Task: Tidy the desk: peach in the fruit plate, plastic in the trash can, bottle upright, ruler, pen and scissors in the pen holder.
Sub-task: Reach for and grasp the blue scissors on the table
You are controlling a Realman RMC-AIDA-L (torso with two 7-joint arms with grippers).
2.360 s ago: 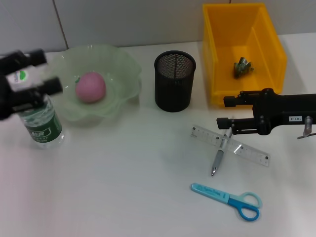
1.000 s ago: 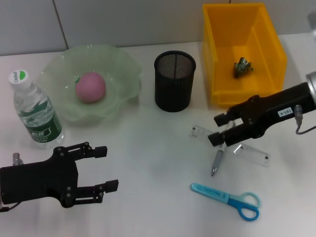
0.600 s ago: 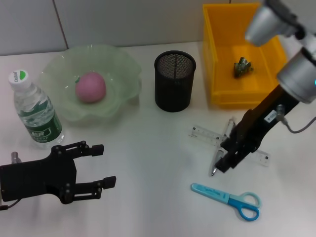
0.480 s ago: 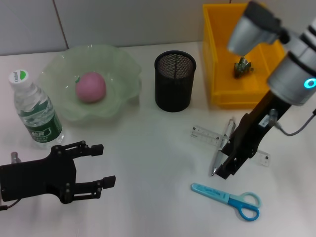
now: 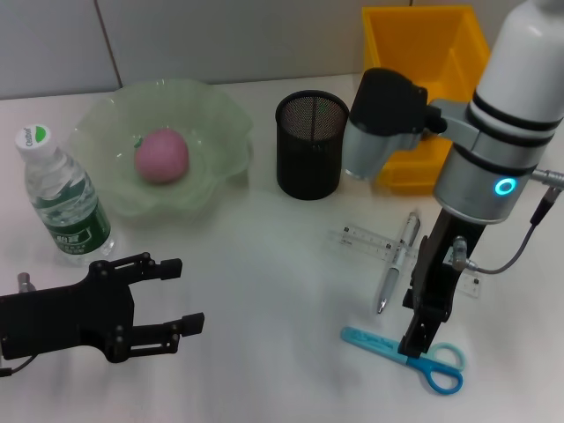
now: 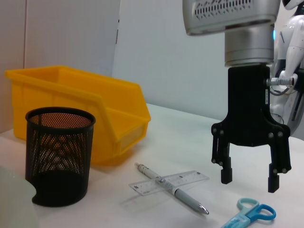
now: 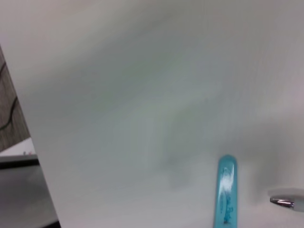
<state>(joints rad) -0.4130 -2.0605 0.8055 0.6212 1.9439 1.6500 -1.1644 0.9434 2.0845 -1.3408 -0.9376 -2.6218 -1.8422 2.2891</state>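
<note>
The pink peach (image 5: 161, 155) lies in the green fruit plate (image 5: 216, 115). Left of the plate, the bottle (image 5: 63, 201) stands upright. A clear ruler (image 5: 359, 236) lies under the pen (image 5: 396, 263), both right of the black mesh pen holder (image 5: 312, 144). Blue scissors (image 5: 401, 352) lie near the front edge. My right gripper (image 5: 423, 324) points straight down just above the scissors (image 6: 248, 213), open (image 6: 249, 180), touching nothing. My left gripper (image 5: 181, 294) hovers open at the front left, empty. The plastic is hidden behind my right arm.
The yellow trash can (image 5: 414, 35) stands at the back right, partly covered by my right arm. From the left wrist, the pen holder (image 6: 57, 161), trash can (image 6: 80, 109), ruler (image 6: 185, 178) and pen (image 6: 183, 194) all show. The right wrist view has the scissors' sheath (image 7: 227, 190) and pen tip (image 7: 284, 202).
My right arm swung from lying level beside the ruler to pointing down over the scissors. My left gripper left the bottle, dropped to the front left and has stayed there.
</note>
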